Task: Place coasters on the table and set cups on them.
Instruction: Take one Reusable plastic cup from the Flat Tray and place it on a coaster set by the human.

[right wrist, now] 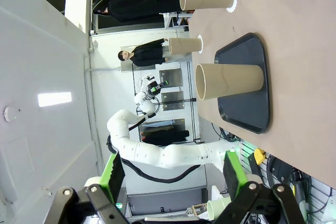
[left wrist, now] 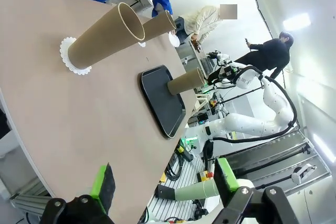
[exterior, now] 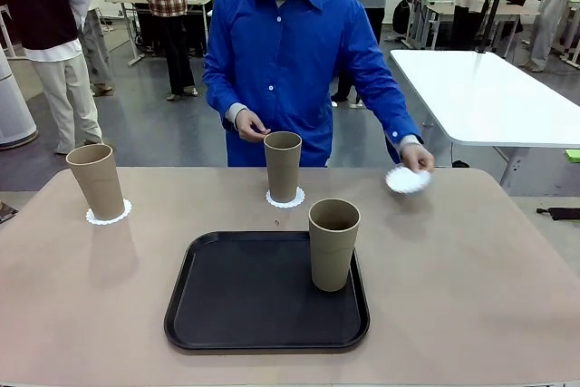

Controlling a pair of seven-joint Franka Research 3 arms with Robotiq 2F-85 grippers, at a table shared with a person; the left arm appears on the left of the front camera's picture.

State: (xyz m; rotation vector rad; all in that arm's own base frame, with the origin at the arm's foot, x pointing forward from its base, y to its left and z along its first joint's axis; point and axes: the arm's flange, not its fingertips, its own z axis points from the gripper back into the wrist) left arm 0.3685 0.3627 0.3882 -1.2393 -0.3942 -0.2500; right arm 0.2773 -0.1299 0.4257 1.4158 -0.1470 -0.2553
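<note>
Gripper, left: your left gripper (left wrist: 164,187) hangs back from the edge of the table (exterior: 507,251), jaws spread wide, holding nothing.
Left cup: the left cup (exterior: 97,180) stands upright on the left coaster (exterior: 109,216). This pair looks finished, so leave it alone. It is the cup nearest that gripper, yet well apart from it.
Middle cup: the middle cup (exterior: 283,166) stands upright on the middle coaster (exterior: 285,198), just in front of the person. It looks finished too.
Tray cup: the tray cup (exterior: 333,244) stands upright on the right part of the black tray (exterior: 245,301), with no coaster under it. I judge this is the one you must move. Come at it from the side and close on the mid wall lightly, since the thin wall will likely crush. Lift it straight up, clear of the tray's rim.
Third coaster: the third coaster (exterior: 407,179) is in the person's hand (exterior: 419,159) at the far right of the table; I cannot tell whether it touches the top. Wait until that hand is clear. Lower the cup centred on it and let go without sliding, or the light paper may shift.
Gripper, right: your right gripper (right wrist: 175,174) is likewise spread wide and empty, back from the table's edge. The tray cup is the nearest cup ahead of its fingers, well apart.
</note>
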